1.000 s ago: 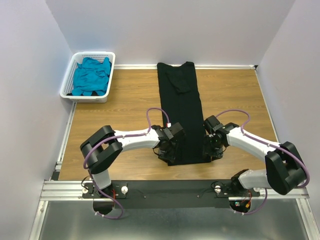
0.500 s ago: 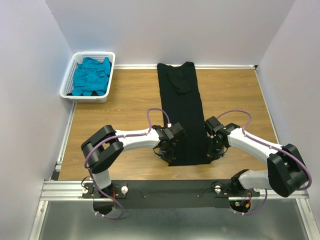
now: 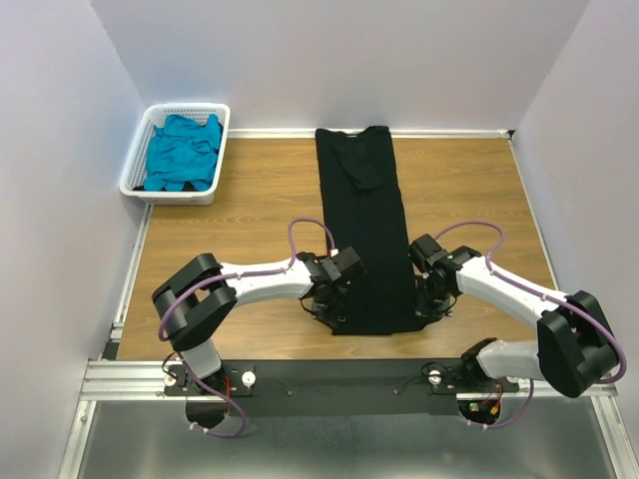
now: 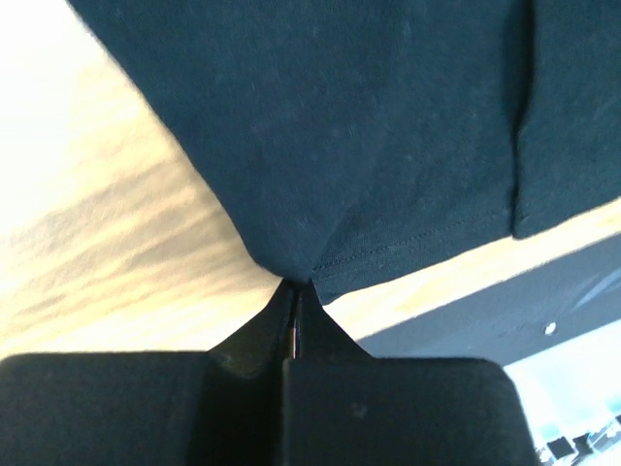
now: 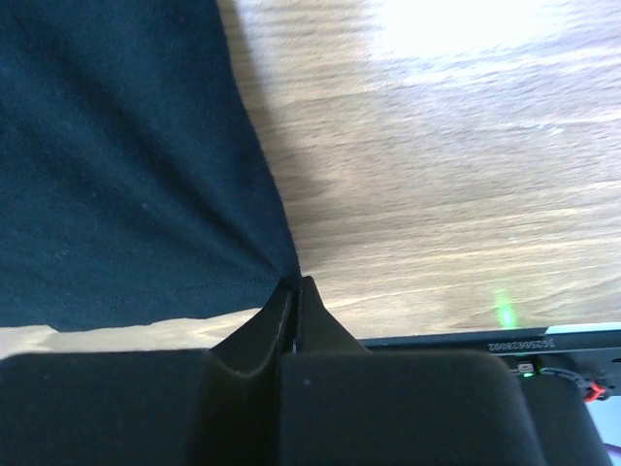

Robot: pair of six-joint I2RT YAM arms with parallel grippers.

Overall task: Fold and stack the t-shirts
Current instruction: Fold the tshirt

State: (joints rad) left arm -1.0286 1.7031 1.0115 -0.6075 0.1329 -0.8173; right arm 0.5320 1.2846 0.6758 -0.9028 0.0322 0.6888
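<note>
The left gripper (image 4: 294,291), jaws closed, pinches the near-left corner of the black t-shirt (image 3: 367,230). The right gripper (image 5: 296,283) likewise pinches its near-right corner. From above, the wrists hide both grips. The shirt lies mid-table as a long strip, and the teal t-shirt (image 3: 183,150) sits crumpled in the far-left basket (image 3: 135,165).

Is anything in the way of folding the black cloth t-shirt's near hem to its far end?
Nothing visible. The left claw and right claw pinch the near corners of the black cloth t-shirt; the white slotted plastic basket sits aside, far left.
</note>
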